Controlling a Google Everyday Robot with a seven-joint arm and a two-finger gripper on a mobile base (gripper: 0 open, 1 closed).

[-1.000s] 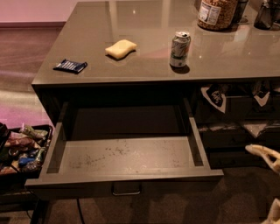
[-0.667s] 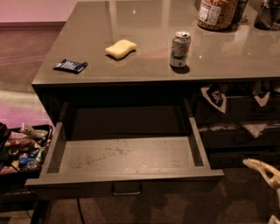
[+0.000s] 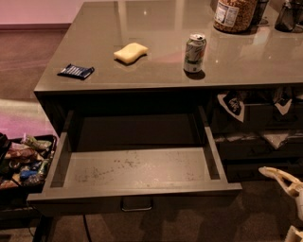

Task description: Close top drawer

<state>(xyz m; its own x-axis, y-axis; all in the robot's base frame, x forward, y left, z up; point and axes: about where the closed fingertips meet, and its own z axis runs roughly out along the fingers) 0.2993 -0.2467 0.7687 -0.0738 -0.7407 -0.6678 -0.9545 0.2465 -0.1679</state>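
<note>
The top drawer is pulled far out of the dark grey-brown cabinet under the counter. Its pale, scuffed floor is bare. Its front panel faces me at the bottom of the view, with a small metal pull at centre. My gripper is at the lower right corner, to the right of the drawer's front right corner and apart from it. One pale finger points left and a second shows at the bottom edge, with a wide gap between them. It holds nothing.
On the counter stand a soda can, a yellow sponge, a blue packet and a jar. Drawers with cloth and paper sticking out are at the right. A tray of snack packets sits at the left.
My gripper has dropped a little lower and drifted slightly left at the right edge. The drawer has not moved.
</note>
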